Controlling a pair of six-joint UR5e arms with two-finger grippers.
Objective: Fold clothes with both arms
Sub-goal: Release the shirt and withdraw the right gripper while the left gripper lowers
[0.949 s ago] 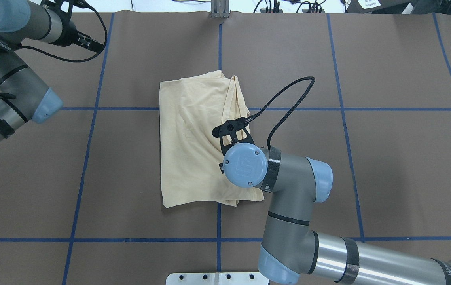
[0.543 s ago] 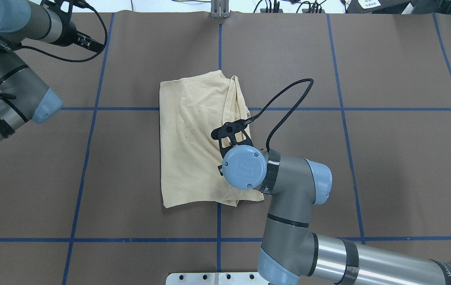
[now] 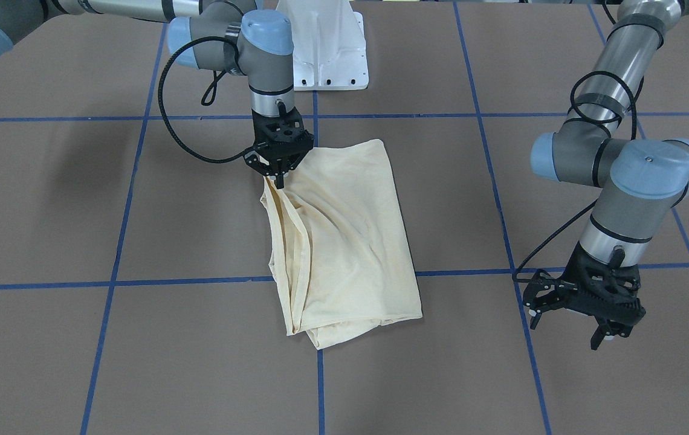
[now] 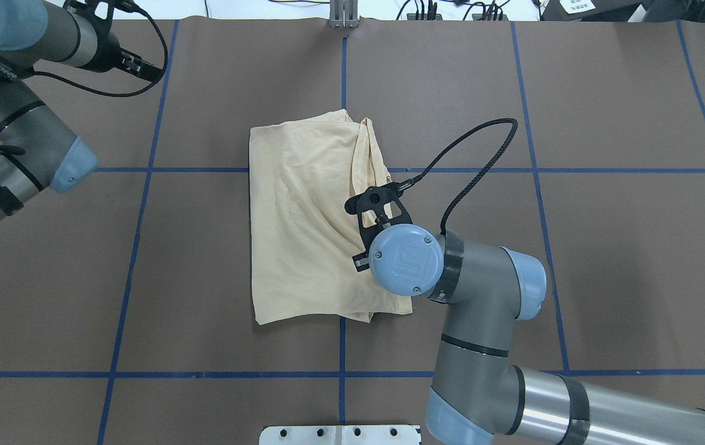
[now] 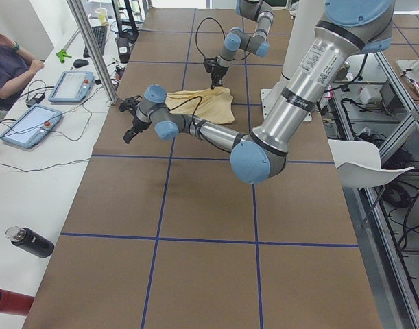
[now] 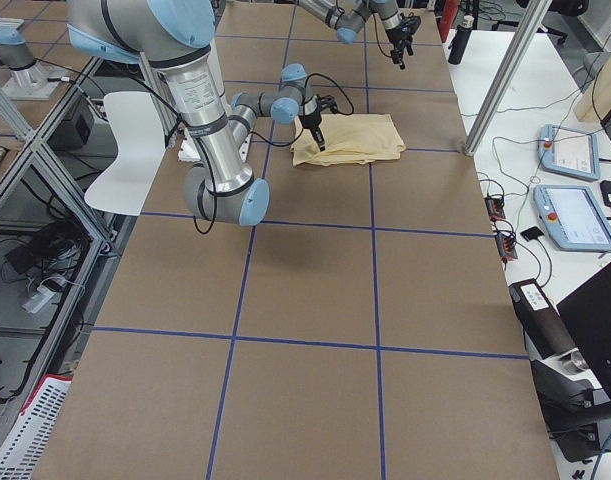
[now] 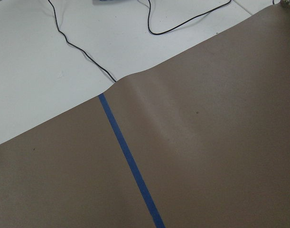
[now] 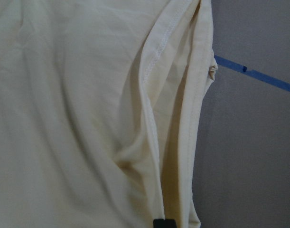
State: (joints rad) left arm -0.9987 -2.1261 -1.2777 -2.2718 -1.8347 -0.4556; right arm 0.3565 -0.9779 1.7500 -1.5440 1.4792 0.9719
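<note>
From my console, the T-shirt (image 4: 303,216) lies folded into a rough rectangle at the middle of the tabletop (image 4: 606,278). Its plain cream side is up and its long axis runs 12 to 6 in the overhead view. Its stacked edges bunch in ridges along the 3 o'clock side.

The right arm (image 4: 482,321) reaches in from 5 o'clock. The right fingers (image 3: 278,179) are drawn together to a point, pinching that layered edge at about the shirt's 4 o'clock. Creases fan from there across the cloth.

The left arm (image 3: 622,211) hangs well apart, out toward 10 o'clock from the shirt. I see the left fingers (image 3: 599,338) spread apart, holding nothing, above bare tabletop. A blue tape grid (image 4: 538,170) crosses under the shirt's 12 o'clock end.
</note>
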